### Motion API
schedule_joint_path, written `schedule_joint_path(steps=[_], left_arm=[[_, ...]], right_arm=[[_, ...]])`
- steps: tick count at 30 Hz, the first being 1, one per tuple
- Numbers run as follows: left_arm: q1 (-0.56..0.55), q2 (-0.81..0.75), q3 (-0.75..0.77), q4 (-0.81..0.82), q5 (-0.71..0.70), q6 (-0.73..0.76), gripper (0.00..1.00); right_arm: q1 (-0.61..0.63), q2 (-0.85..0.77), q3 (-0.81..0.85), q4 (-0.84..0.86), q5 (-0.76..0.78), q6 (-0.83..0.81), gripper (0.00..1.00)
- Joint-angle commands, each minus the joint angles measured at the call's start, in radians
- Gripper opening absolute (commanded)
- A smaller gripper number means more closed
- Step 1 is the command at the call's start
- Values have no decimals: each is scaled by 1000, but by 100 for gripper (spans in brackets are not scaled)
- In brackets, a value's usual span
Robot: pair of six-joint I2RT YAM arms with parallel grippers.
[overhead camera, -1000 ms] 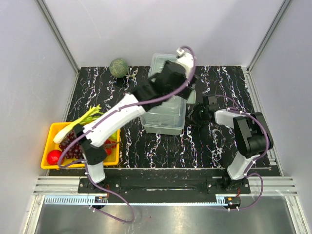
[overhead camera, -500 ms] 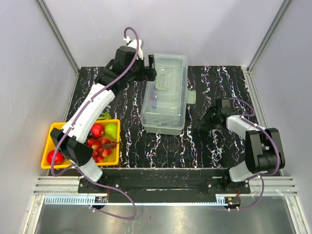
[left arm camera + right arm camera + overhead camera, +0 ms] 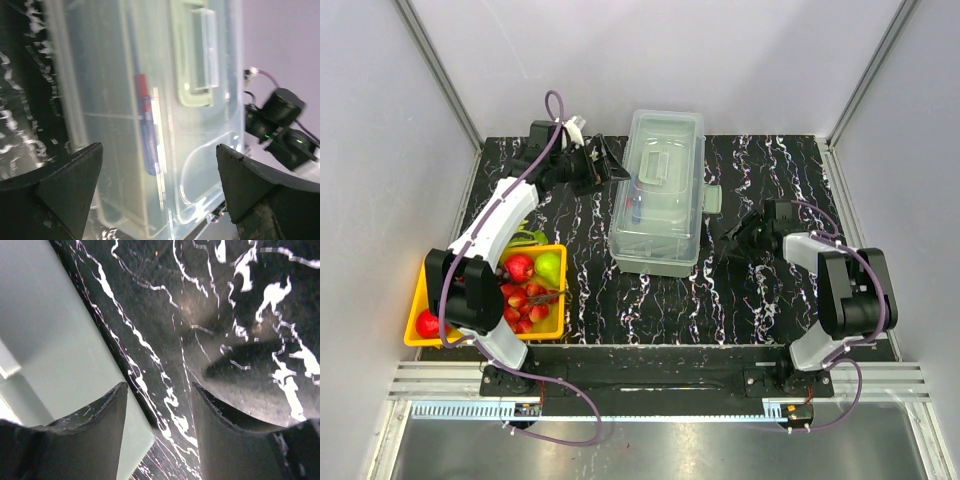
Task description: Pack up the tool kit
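Large translucent pale grey-green plastic toolbox [image 3: 660,200], lid down, at the back-centre of the black marbled table [image 3: 650,300]. Left gripper [image 3: 613,162] spread wide and empty, just beside its left wall. Right gripper [image 3: 738,238] jaws apart, empty, low near the pale green side latch [image 3: 712,199]. Could clip that latch or shove the box askew on a careless swing. Yellow plastic fruit tray [image 3: 542,336] well apart, front left.
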Motion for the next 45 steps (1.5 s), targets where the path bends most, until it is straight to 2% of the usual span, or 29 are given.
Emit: schedule_joint_path(steps=[1,6,11,16,20,25,31,40,43,45], left_arm=[[-4,-27,-27,232,190,-108,99],[-4,-5,-33,160,147,-76,99],[-4,9,-39,94,110,-14,99],[-3,19,-47,62,81,-2,99],[-4,10,-81,99,16,-56,99],[-10,16,-114,174,52,-96,99],[-16,48,-107,180,67,-96,99],[-26,59,-99,185,82,-88,99],[-26,58,-102,185,78,-82,99],[-27,58,-102,182,79,-79,99]], right_arm=[[-43,68,64,115,-65,32,59],[-61,184,126,243,-157,70,59],[-63,284,136,507,-256,162,64],[-63,346,159,688,-342,246,66],[-63,372,113,963,-378,384,66],[-63,416,94,1173,-425,492,67],[-61,462,110,1274,-467,513,67],[-55,530,114,1508,-479,636,68],[-50,525,114,1520,-480,639,67],[-47,528,125,1518,-490,645,64]])
